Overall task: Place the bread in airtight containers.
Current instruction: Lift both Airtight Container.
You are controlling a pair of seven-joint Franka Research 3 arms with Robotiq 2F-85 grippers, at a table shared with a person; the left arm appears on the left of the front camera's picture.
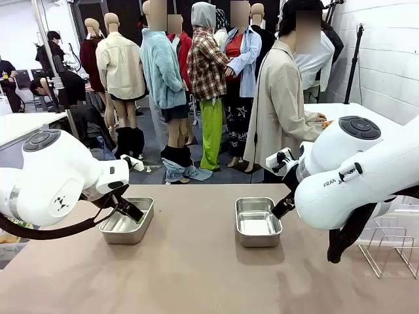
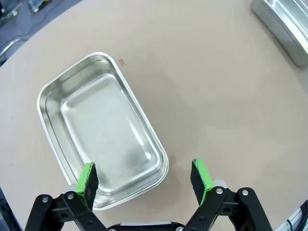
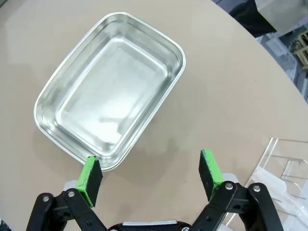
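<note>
Two empty steel airtight containers sit on the brown table (image 1: 196, 275), one at left (image 1: 127, 221) and one at right (image 1: 257, 222). The bread is out of view. My left gripper (image 1: 129, 210) hovers over the left container's right half. In the left wrist view this gripper (image 2: 144, 177) is open above the container's (image 2: 101, 130) near corner, with nothing between its green pads (image 2: 87, 179). My right gripper (image 1: 285, 205) hangs by the right container's right edge. The right wrist view shows it (image 3: 150, 172) open and empty just past that container (image 3: 110, 91).
A clear wire-and-plastic rack (image 1: 389, 252) stands at the table's right edge, also in the right wrist view (image 3: 284, 168). The other container's corner (image 2: 284, 24) appears in the left wrist view. A person in a beige coat (image 1: 281, 111) stands beyond the far edge, turned toward a side table.
</note>
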